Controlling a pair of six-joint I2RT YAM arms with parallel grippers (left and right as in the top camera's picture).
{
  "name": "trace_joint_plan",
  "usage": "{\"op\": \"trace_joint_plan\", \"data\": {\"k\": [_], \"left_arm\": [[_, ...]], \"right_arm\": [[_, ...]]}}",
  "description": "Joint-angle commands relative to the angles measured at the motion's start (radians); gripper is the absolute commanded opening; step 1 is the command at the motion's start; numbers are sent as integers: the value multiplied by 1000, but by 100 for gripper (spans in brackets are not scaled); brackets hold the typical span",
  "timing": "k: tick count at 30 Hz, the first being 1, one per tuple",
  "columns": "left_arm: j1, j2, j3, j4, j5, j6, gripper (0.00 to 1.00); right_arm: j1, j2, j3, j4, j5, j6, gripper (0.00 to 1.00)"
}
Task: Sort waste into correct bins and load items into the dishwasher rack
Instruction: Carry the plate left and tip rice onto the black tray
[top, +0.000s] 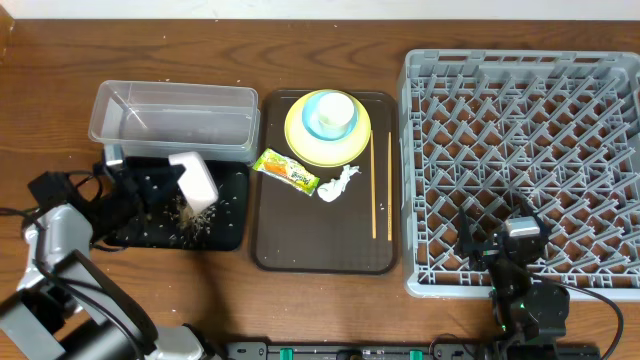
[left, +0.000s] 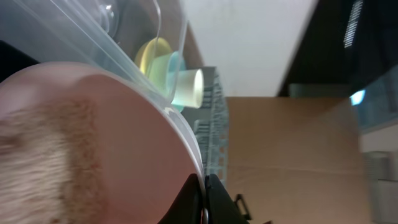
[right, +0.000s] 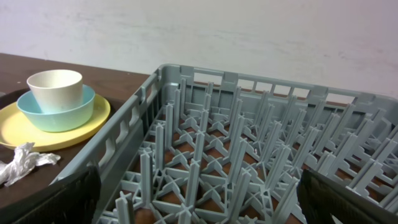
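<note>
My left gripper (top: 172, 183) is shut on the rim of the white bowl (top: 196, 182), which is tipped on its side over the black tray (top: 225, 225). Rice grains (top: 185, 216) lie scattered in that tray. In the left wrist view the bowl's pinkish inside (left: 93, 137) fills the left, with the fingers (left: 214, 198) pinched on its edge. The snack wrapper (top: 285, 170), paper scrap (top: 338, 185) and chopsticks (top: 375, 185) lie on the brown serving tray. The yellow-green plate (top: 300, 140) carries the light blue cup (top: 318, 128) and the small white cup (top: 335, 108). My right gripper (top: 510, 245) stands open over the dishwasher rack (top: 525, 120).
The clear tub (top: 170, 120) stands behind the black tray and holds nothing. The brown serving tray (top: 325, 250) sits between the bins and the rack. The rack's upright pegs (right: 249, 155) lie right under my right gripper (right: 205, 205).
</note>
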Motion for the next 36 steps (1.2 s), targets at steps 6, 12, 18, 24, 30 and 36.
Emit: {"op": "trace_joint_plan", "data": {"k": [6,12,18,24,30,36], "left_arm": [[65,23,-5,-27,116,44,6],[124,23,-4,-18,116,-41,6],[140,22,-4,-84,116,-13,6],[121,18,-4,-106,116,5,6],[123,17,-4,-95,116,2,6],[122,16,-4,-76,116,-25,6]], "right_arm": [[7,1,-1,-4,-1,-9,99],[7,1,-1,-4,-1,-9,99],[7,1,-1,-4,-1,-9,99],[7,1,-1,-4,-1,-9,99],[7,1,-1,-4,-1,-9,99],[7,1,-1,-4,-1,-9,99]]}}
